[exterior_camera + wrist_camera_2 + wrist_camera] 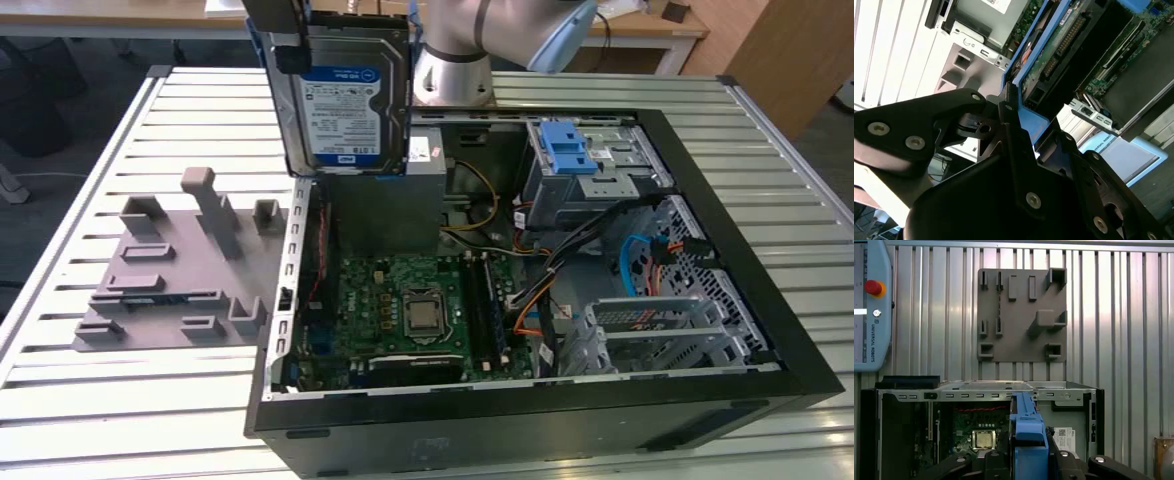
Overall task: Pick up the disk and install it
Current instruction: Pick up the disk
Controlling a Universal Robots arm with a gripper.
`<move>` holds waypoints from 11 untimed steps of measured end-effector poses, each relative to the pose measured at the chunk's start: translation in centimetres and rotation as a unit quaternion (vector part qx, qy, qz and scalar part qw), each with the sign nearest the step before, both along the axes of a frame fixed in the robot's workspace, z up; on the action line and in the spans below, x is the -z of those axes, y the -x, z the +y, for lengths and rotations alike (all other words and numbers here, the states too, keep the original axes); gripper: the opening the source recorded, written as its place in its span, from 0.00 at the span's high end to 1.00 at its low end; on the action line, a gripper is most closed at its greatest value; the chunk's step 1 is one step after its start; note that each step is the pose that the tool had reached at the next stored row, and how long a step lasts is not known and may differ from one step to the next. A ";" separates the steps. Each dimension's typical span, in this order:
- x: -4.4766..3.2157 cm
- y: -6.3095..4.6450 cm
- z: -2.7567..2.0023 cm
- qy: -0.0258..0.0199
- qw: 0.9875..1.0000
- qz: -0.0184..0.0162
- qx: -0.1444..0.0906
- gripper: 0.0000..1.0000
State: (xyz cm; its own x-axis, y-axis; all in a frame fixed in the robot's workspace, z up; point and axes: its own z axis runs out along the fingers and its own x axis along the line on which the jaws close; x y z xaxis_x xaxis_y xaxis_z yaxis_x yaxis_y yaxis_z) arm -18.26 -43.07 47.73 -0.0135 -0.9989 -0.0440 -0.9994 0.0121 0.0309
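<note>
The disk [342, 100], a silver hard drive with a blue-and-white label and blue side rails, hangs upright above the back corner of the open computer case [534, 405], on the exterior view's left. My gripper [334, 14] holds it from above, shut on its top edge. In the second wrist view my black fingers [1014, 125] clamp the blue rail, and the disk's green circuit board [1054, 55] faces the camera. In the first wrist view the disk's blue rail [1026, 440] stands edge-on over the case.
A grey metal cage with a blue latch [577, 158] sits at the case's back right. The motherboard [414, 310] lies on the case floor amid cables. A grey fixture plate [174, 275] lies on the slatted table [80, 400]. A teach pendant [871, 305] rests on the table.
</note>
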 end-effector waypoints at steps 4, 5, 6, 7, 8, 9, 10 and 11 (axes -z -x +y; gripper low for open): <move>0.06 -0.5 -0.52 -0.002 1.000 0.000 0.000 0.64; 0.08 -0.7 -0.67 -0.002 1.000 0.000 0.000 0.64; 0.09 -0.9 -0.83 -0.002 1.000 0.000 0.000 0.64; 0.11 -1.1 -0.98 -0.002 1.000 0.000 0.000 0.64; 0.12 -1.3 -1.13 -0.002 1.000 0.000 0.000 0.64; 0.14 -1.5 -1.28 -0.002 1.000 0.000 0.000 0.64; 0.15 -1.7 -1.43 -0.002 1.000 0.000 0.000 0.64; 0.17 -2.0 -1.57 -0.003 1.000 0.000 0.000 0.64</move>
State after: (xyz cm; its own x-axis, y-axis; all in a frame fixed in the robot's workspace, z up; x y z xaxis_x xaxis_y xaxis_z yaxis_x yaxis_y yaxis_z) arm -16.31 -44.64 47.56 -0.0135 -0.9987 -0.0490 -0.9994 0.0120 0.0310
